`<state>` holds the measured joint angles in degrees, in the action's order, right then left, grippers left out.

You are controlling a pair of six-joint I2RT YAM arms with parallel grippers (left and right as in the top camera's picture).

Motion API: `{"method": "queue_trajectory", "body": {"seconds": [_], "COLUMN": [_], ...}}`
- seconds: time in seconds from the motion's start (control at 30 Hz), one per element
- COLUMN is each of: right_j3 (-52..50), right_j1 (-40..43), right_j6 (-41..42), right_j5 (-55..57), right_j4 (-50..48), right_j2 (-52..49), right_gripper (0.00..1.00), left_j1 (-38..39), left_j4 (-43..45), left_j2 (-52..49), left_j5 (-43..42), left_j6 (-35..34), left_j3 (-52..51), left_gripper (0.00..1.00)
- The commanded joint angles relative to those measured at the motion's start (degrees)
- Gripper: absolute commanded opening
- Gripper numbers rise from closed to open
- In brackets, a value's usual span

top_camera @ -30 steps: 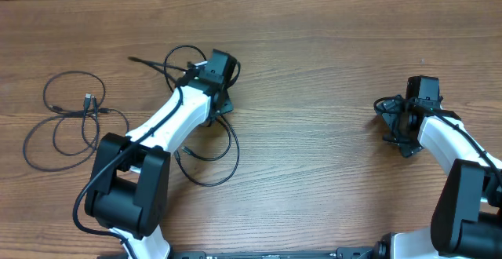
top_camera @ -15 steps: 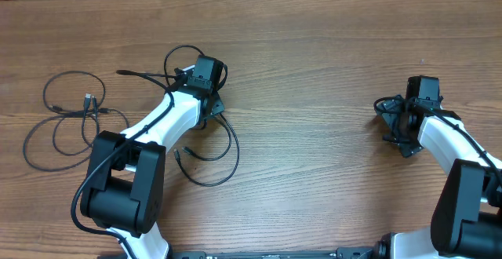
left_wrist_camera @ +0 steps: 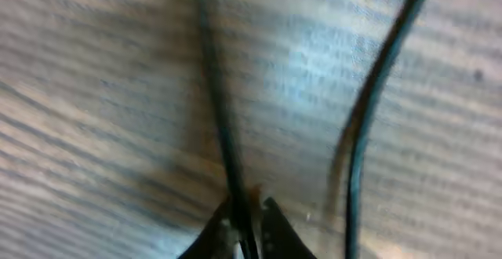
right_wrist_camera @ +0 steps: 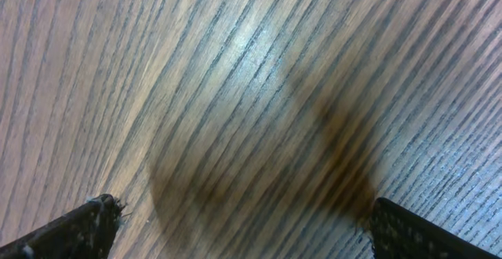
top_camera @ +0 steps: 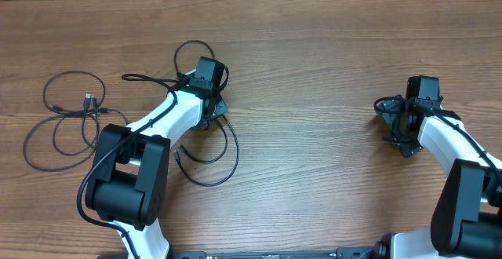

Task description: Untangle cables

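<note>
1. the left fingers point(left_wrist_camera: 246, 212) were pressed close together. they nipped a thin black cord, the pinched cable point(left_wrist_camera: 223, 110), right at their tips.
2. in the left wrist view the pinched cable ran straight away from the left fingers, low over the wooden bench point(top_camera: 314, 47). that view was blurry, so i could not tell if the cable touched the wood.
3. from above, a small loop point(top_camera: 188, 51) of cable sat just past the left fingers, on the far side. a thin tail went out to the left of the left fingers.
4. a big loop point(top_camera: 233, 153) of cable lay on the bench on the near side of the left fingers, right beside the left arm point(top_camera: 161, 122).
5. another black strand point(left_wrist_camera: 376, 94) curved along just to the right of the left fingers. i could not tell if it was part of the same cable.
6. a loose cable point(top_camera: 63, 122) lay well apart, far to the left of the left fingers. it was flat on the bench in a few round loops, and a small silver plug point(top_camera: 88, 100) showed in the middle of them.
7. the right fingers point(right_wrist_camera: 245, 218) were far off to the right of the left fingers. they were spread wide, with only bare wood between them, and they held nothing.
</note>
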<state>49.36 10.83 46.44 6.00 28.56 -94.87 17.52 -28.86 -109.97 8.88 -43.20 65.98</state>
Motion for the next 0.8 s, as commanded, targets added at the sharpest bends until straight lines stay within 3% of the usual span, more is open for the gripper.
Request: {"method": "queue_trajectory", "body": {"seconds": [0.0, 0.23, 0.43, 0.57, 0.77], "right_j3": [-0.13, -0.13, -0.13, -0.13, -0.13], "right_j1": [0.11, 0.11, 0.11, 0.11, 0.11], "right_j6": [-0.42, -0.44, -0.44, -0.42, -0.42], "right_j5": [0.37, 0.37, 0.37, 0.35, 0.35], "right_j4": [-0.17, -0.17, -0.17, -0.17, -0.17], "right_j2": [1.01, 1.01, 1.01, 1.01, 1.01], "right_gripper": [1.0, 1.0, 1.0, 1.0, 1.0], "left_j1": [0.09, 0.04, -0.94, -1.09, -0.15], "left_j4": [-3.13, -4.79, -7.41, -7.13, -7.21], "left_j2": [-1.22, -1.11, -0.48, -0.48, -0.48], "left_j5": [-6.58, -19.26, -23.56, -23.93, -23.8], "left_j6": [-0.28, 7.5, 7.69, 7.67, 8.15], "left_j3": [-0.57, -0.55, 2.19, 2.78, 2.75], "left_gripper": [0.08, 0.06, 0.24, 0.45, 0.5]}}
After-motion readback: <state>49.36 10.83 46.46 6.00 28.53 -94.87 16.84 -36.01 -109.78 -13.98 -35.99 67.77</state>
